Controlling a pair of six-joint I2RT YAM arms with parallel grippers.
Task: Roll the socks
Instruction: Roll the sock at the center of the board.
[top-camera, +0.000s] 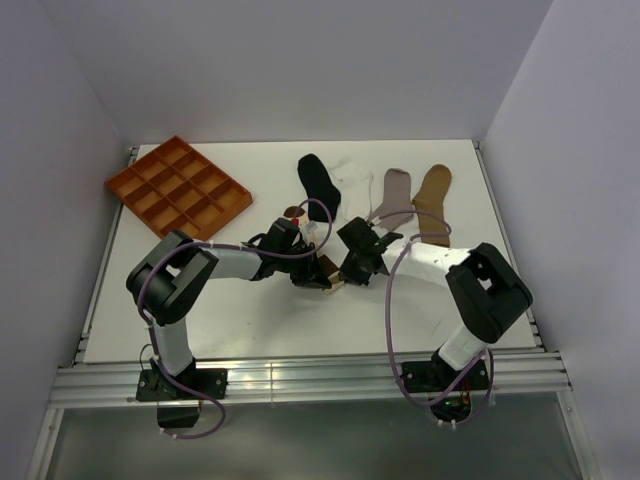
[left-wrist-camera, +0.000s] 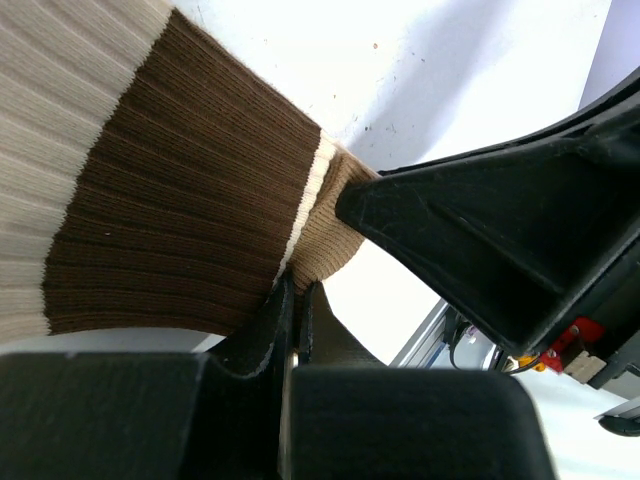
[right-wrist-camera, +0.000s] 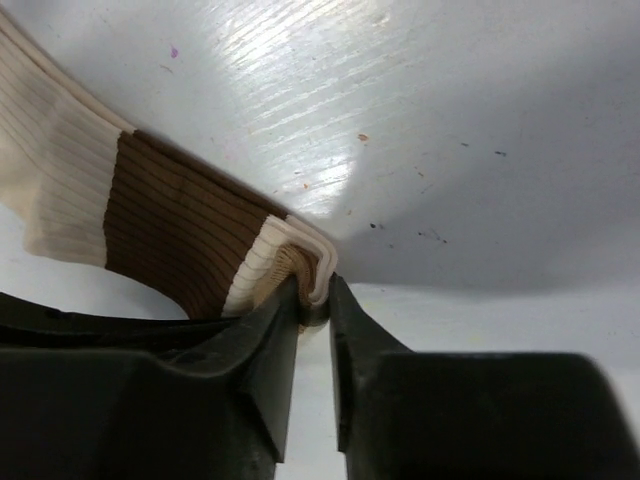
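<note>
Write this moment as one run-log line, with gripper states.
left gripper: shut on cream-brown sock | right gripper: shut on same sock | grip: both at its brown-banded end

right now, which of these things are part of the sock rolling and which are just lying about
For the job: cream and brown banded sock, black sock, white sock, grey sock, tan sock.
Just lying about: orange tray.
</note>
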